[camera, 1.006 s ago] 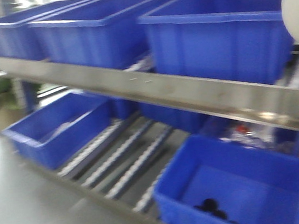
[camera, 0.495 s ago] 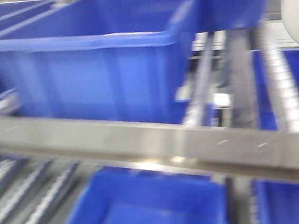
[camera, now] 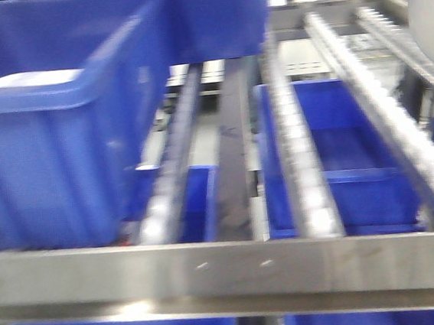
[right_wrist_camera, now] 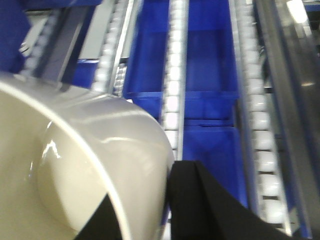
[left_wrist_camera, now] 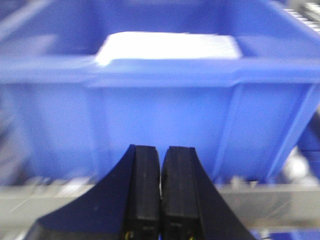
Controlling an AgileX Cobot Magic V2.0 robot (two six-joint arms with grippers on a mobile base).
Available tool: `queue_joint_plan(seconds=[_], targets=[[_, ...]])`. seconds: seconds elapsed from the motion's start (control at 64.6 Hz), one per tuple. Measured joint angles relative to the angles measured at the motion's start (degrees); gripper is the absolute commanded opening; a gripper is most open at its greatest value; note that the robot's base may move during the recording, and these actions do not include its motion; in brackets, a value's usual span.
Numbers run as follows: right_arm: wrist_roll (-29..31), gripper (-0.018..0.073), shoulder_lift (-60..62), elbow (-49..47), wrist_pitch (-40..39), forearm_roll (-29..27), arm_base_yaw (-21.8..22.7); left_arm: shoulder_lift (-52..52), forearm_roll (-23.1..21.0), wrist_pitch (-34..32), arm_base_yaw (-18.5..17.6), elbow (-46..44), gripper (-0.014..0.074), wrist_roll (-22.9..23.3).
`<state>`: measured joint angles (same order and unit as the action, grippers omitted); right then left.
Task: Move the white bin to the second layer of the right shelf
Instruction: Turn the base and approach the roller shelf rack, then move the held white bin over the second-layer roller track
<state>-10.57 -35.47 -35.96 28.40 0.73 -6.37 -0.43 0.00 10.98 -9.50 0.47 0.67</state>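
The white bin (right_wrist_camera: pixel 75 165) fills the lower left of the right wrist view, glossy and cream, held above the rack. My right gripper (right_wrist_camera: pixel 145 210) is shut on its wall, one finger inside the mouth and one outside. In the front view only a sliver of the white bin (camera: pixel 428 4) shows at the upper right edge. The right shelf second layer (camera: pixel 302 170) is a sloped level of white roller lanes behind a flat steel front rail (camera: pixel 228 273); its rollers (right_wrist_camera: pixel 172 100) run below the bin. My left gripper (left_wrist_camera: pixel 161 150) is shut and empty, facing a blue crate (left_wrist_camera: pixel 150 110).
A big blue crate (camera: pixel 55 163) stands on the roller level at the left, with something flat and white (left_wrist_camera: pixel 167 46) inside. More blue crates (camera: pixel 346 150) lie on the level below, seen between the roller lanes. Another crate (camera: pixel 211 17) sits at the back.
The front view has swept right along the rack: the blue crates slid left and open roller lanes now fill the middle. The white bin stays at the upper right edge.
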Motion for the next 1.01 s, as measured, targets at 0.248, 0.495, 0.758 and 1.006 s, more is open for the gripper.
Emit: queue_joint_plan(seconds=[0.248, 0.495, 0.758, 1.006], targets=[[0.0, 0.0053, 0.0, 0.0, 0.0, 0.0, 0.0, 0.0, 0.0, 0.0, 0.0, 0.0, 0.0085, 0.0], [0.0, 0.0053, 0.0, 0.0, 0.0, 0.0, 0.0, 0.0, 0.0, 0.0, 0.0, 0.0, 0.0085, 0.0], [0.0, 0.0053, 0.0, 0.0, 0.0, 0.0, 0.0, 0.0, 0.0, 0.0, 0.0, 0.0, 0.0085, 0.0], [0.0, 0.0053, 0.0, 0.0, 0.0, 0.0, 0.0, 0.0, 0.0, 0.0, 0.0, 0.0, 0.0085, 0.0]])
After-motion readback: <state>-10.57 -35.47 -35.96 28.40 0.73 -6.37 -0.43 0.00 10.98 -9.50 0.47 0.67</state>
